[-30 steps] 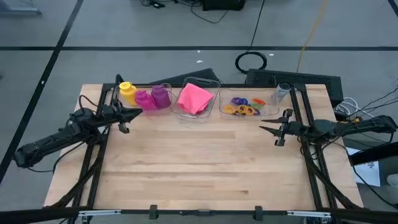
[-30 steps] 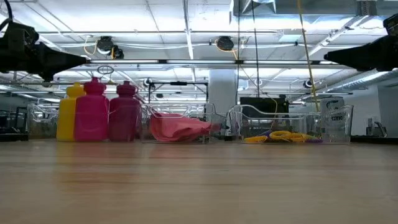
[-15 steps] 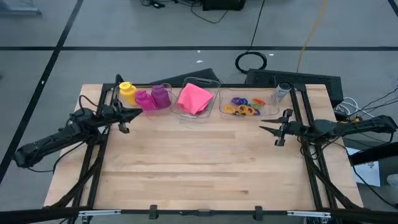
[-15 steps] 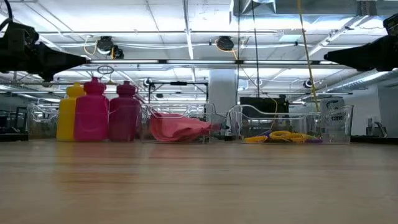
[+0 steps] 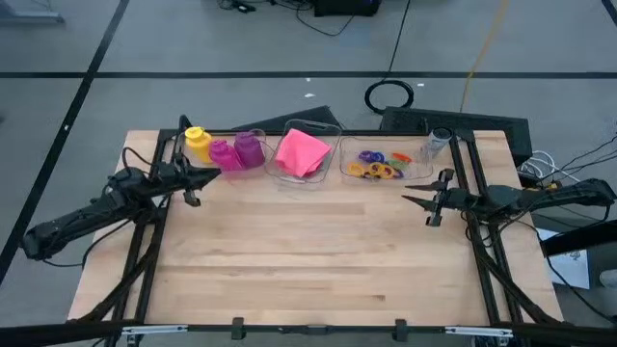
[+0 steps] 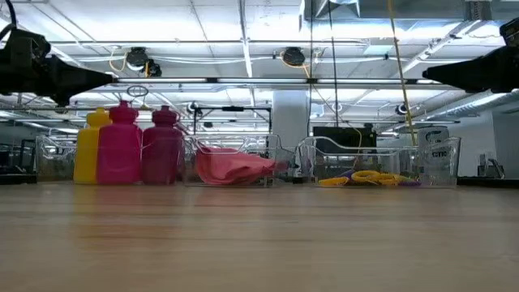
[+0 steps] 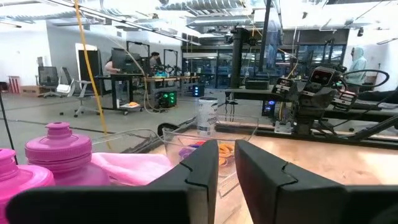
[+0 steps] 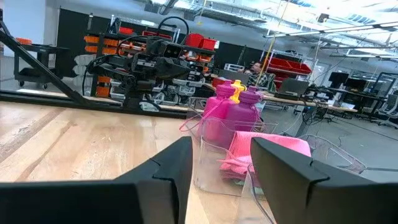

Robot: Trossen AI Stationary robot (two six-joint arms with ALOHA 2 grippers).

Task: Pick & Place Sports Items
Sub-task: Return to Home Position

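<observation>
Peeking thru bin point(image 6: 442, 166) wall, rings point(image 6: 369, 177) partly hidden.

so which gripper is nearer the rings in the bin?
Right. The right gripper hovers close beside the rings. The left gripper is far across the table, next to the bottles.

The overhead camera looks down at a slant, the low one level across the table point(image 5: 318, 260); wrist cameras face each other.

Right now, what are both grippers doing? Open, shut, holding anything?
Left gripper: open, narrow gap, holding nothing.
Right gripper: open, holding nothing.
</observation>
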